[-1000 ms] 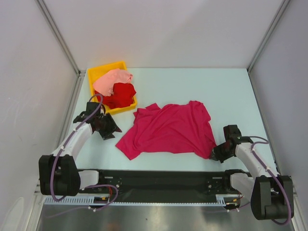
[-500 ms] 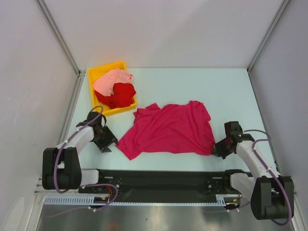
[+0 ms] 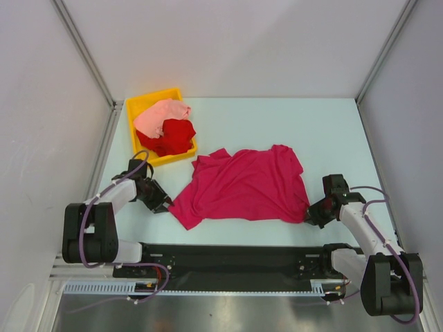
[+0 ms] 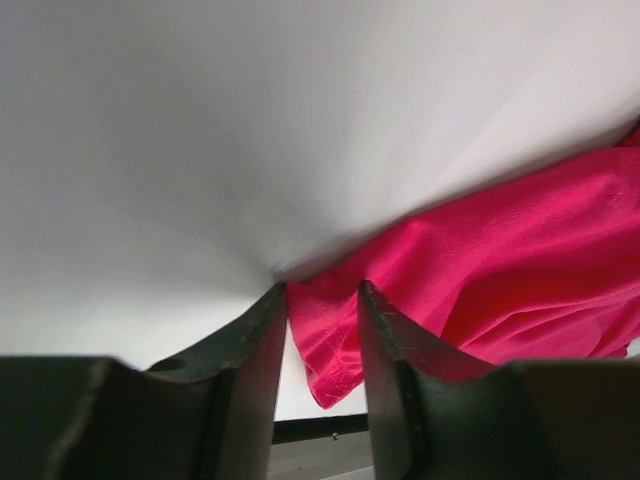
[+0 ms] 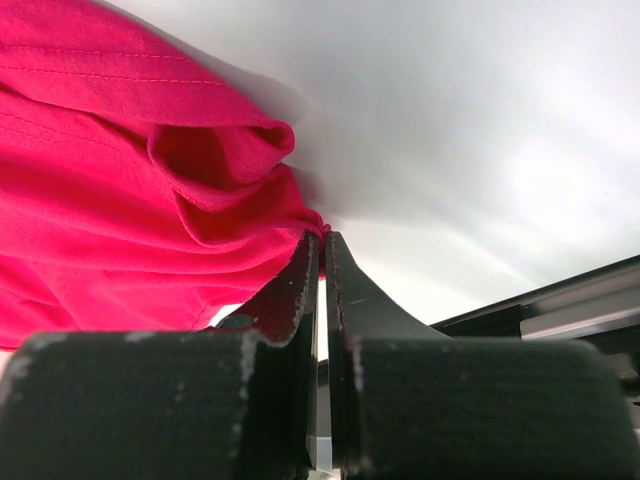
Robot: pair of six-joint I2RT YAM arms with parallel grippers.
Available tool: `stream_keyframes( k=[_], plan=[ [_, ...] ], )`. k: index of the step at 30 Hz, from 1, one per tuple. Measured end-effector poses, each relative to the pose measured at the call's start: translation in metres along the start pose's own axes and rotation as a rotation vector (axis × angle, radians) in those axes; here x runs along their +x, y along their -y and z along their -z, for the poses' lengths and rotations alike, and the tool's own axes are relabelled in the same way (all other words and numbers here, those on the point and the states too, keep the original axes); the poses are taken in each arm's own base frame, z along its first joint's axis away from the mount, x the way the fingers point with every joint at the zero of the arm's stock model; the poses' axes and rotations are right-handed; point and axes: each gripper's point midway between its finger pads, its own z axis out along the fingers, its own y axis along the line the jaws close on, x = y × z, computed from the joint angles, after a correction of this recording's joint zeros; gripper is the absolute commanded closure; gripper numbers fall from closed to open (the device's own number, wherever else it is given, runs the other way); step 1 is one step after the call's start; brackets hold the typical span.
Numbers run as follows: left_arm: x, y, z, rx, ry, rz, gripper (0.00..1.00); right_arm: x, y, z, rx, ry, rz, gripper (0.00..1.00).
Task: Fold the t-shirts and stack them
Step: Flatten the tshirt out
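- Three shirts in play, none folded or stacked yet; reads as the very start of the task.
- On the pale table (image 3: 311, 131), between the two arms: magenta-crimson cloth t-shirt (image 3: 242, 185), spread out but rumpled.
- In the yellow plastic rectangular bin (image 3: 145, 100) at the far left: bright red cloth t-shirt (image 3: 173, 136) and pale salmon-pink cloth t-shirt (image 3: 160, 115), bunched together.
- At the crimson shirt's near right corner: right gripper (image 3: 309, 216), pinched tight on the cloth.
- At its near left corner: left gripper (image 3: 165, 204), fingers parted either side of the hem, not clamped.
- Left to do, most likely: flatten and fold this shirt, then fetch, fold and stack the other two.
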Motion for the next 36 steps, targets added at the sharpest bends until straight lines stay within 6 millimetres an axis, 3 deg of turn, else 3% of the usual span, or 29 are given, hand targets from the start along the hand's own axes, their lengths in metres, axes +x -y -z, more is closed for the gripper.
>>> stream_keyframes(
  k=[5,9,14,17,21,27,29,31,36],
  plan=[
    [0.000,0.000,-0.002,-0.002,-0.006,0.011,0.67,0.000,0.000,0.000,-0.001,0.000,0.001,1.00],
    [-0.001,0.002,-0.001,0.003,0.000,0.022,0.53,0.000,0.000,0.000,0.000,0.000,0.000,1.00],
    [-0.003,0.005,-0.001,0.013,0.007,0.029,0.53,0.000,0.000,0.000,0.000,0.000,0.000,1.00],
    [-0.003,0.004,-0.001,0.005,0.009,0.029,0.63,0.000,0.000,0.000,0.000,0.000,0.000,1.00],
    [-0.004,-0.001,-0.003,-0.018,0.010,0.034,1.00,0.000,0.000,0.000,0.000,0.000,0.001,1.00],
    [-0.011,-0.003,0.004,-0.032,0.058,-0.005,1.00,-0.004,-0.005,0.004,0.002,0.001,0.035,1.00],
    [-0.017,-0.002,0.016,-0.041,0.099,-0.034,1.00,-0.014,-0.021,0.015,-0.026,0.028,0.060,1.00],
    [-0.032,0.015,0.043,-0.001,0.180,-0.082,1.00,-0.028,-0.046,0.032,-0.079,0.071,0.091,1.00],
    [-0.084,0.105,0.146,0.201,0.442,-0.232,1.00,-0.061,-0.099,0.088,-0.209,0.204,0.175,1.00]
  ],
)
